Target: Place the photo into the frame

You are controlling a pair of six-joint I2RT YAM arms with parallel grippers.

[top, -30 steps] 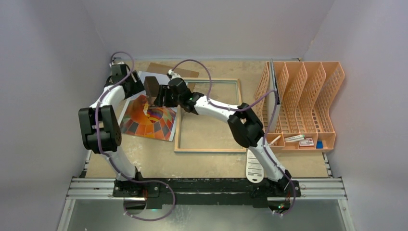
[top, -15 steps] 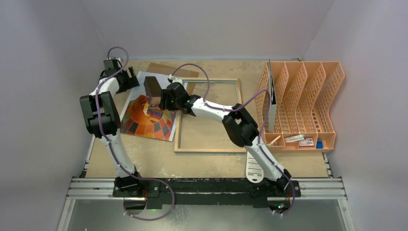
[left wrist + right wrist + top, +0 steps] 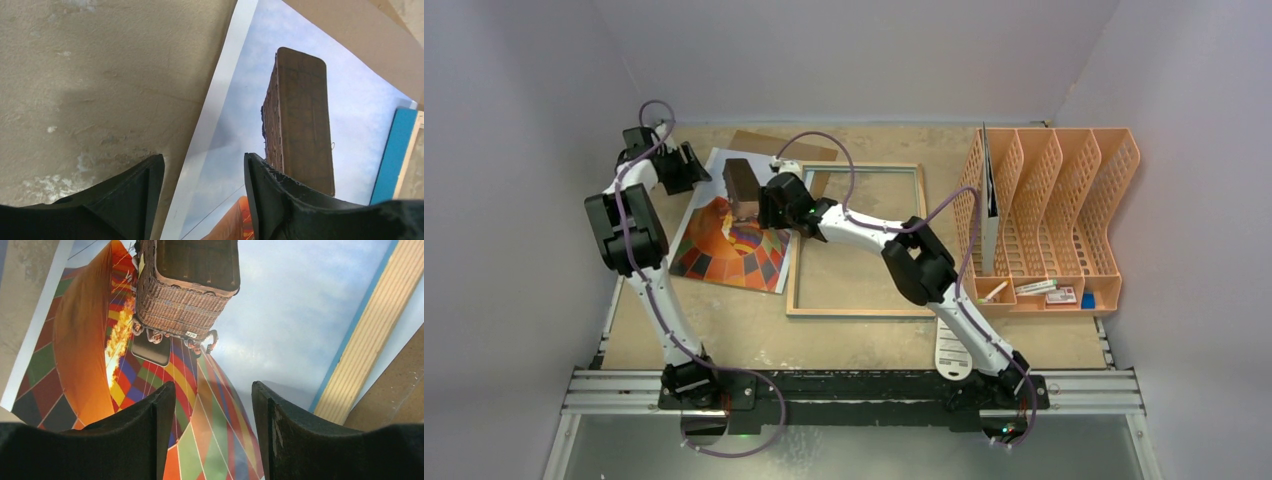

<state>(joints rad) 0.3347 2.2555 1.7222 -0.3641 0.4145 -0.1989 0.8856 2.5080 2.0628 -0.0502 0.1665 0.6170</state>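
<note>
left claw (image 3: 204, 170) has drawn back toward the far-left corner of the photo (image 3: 724, 250), open and empty; right claw (image 3: 210, 395) hovers open over it, holding nothing.

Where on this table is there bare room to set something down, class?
Bare: the near strip of table between the frame and the arm bases. Crowded: far left, where photo, board, left tool and right tool gather; the rack fills the right.

An orange file rack (image 3: 1074, 190) stands at right; a brown backing board (image 3: 759, 143) lies at the back.
</note>
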